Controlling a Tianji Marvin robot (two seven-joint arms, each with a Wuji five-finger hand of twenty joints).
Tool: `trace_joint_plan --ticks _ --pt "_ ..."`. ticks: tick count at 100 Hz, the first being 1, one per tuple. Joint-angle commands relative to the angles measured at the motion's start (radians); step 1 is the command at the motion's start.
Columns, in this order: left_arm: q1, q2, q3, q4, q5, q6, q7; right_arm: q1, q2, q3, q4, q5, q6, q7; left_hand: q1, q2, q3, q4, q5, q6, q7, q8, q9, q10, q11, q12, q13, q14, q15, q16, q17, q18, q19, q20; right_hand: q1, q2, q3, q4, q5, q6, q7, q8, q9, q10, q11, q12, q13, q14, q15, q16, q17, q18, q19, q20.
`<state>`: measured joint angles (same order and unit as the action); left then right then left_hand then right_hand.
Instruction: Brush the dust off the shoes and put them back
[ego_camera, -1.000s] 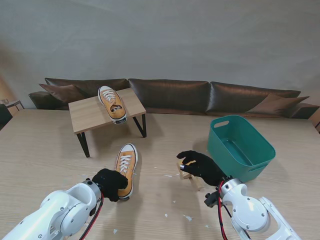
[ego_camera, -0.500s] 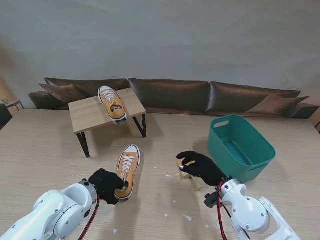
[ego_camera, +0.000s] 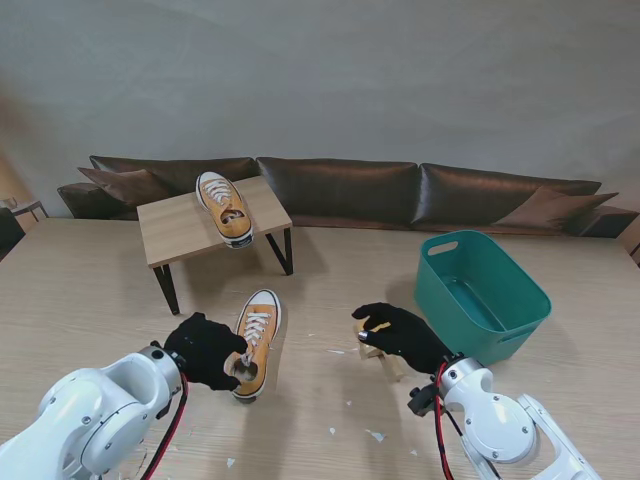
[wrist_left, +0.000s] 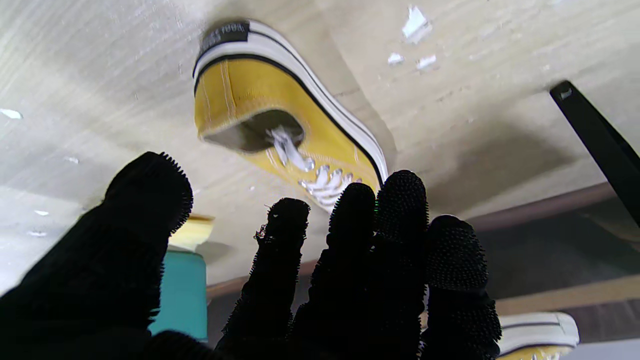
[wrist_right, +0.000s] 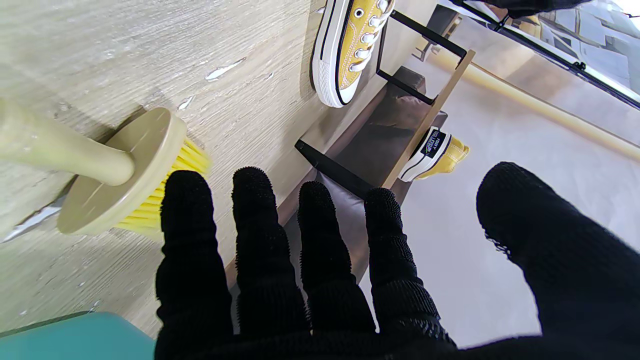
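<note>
Two yellow sneakers are in sight. One sneaker (ego_camera: 254, 337) lies on the wooden table (ego_camera: 80, 290), toe pointing far from me, heel toward me, left of centre. My left hand (ego_camera: 205, 350) sits at the heel end, on the shoe's left side, black-gloved fingers reaching toward the heel opening; from the stand view it overlaps the heel, and I cannot tell whether it touches. In the left wrist view the fingers (wrist_left: 400, 220) are spread and extended with the thumb held wide, and the shoe lies beyond the fingertips, so that hand looks unclenched and holds nothing. The left forearm rises from the near left corner, angled toward the shoe.

Right of the sneaker, near the table's middle, lies the brush (wrist_right: 125, 170), wooden handle and round head with yellow bristles, resting on its side. My right hand (ego_camera: 398, 333) hovers over it, fingers (wrist_right: 252, 225) straight and parted, thumb out to the side, gripping nothing.

Farther out, the second sneaker (ego_camera: 224, 208) rests on a small low stand (ego_camera: 180, 232) with black legs at the far left. A green tub (ego_camera: 482, 290) stands on the right, just beside the right hand. White flecks (ego_camera: 375, 435) dot the near tabletop. A brown leather sofa (ego_camera: 400, 190) runs behind the table.
</note>
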<state>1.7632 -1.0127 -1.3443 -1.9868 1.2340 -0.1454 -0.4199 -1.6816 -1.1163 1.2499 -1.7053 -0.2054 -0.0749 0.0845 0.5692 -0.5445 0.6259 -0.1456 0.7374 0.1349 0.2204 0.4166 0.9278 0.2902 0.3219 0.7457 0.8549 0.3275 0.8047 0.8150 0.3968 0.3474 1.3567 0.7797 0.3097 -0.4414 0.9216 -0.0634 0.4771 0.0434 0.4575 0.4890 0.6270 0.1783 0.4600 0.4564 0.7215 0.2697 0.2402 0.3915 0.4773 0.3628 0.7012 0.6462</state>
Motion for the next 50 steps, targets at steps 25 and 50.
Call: trace_joint_plan --ticks 25,50 --pt "-0.036 -0.005 -0.057 -0.054 0.006 -0.068 -0.001 -0.006 0.0 -0.003 0.0 0.004 -0.005 0.024 -0.009 0.081 -0.078 0.046 -0.032 0.025 -0.019 -0.019 -0.01 0.023 -0.005 -0.012 -0.036 0.022 -0.016 -0.012 -0.021 0.021 -0.016 0.023 -0.027 0.031 -0.018 0.008 0.007 -0.001 0.006 -0.019 0.029 0.017 -0.008 -0.005 0.026 0.004 0.013 0.005 -0.164 0.015 -0.003 0.005" --pt "-0.112 -0.006 -0.085 -0.037 -0.031 -0.09 0.01 -0.006 0.0 -0.004 0.0 0.005 -0.005 0.025 0.007 0.1 -0.091 0.053 -0.075 0.052 -0.042 -0.031 -0.032 0.021 -0.014 -0.015 -0.055 0.026 -0.017 -0.008 -0.036 0.012 -0.02 0.027 -0.027 0.031 -0.018 0.008 0.006 -0.003 0.007 -0.019 0.032 0.017 -0.009 -0.005 0.027 0.004 0.014 0.005 -0.164 0.015 -0.002 0.004"
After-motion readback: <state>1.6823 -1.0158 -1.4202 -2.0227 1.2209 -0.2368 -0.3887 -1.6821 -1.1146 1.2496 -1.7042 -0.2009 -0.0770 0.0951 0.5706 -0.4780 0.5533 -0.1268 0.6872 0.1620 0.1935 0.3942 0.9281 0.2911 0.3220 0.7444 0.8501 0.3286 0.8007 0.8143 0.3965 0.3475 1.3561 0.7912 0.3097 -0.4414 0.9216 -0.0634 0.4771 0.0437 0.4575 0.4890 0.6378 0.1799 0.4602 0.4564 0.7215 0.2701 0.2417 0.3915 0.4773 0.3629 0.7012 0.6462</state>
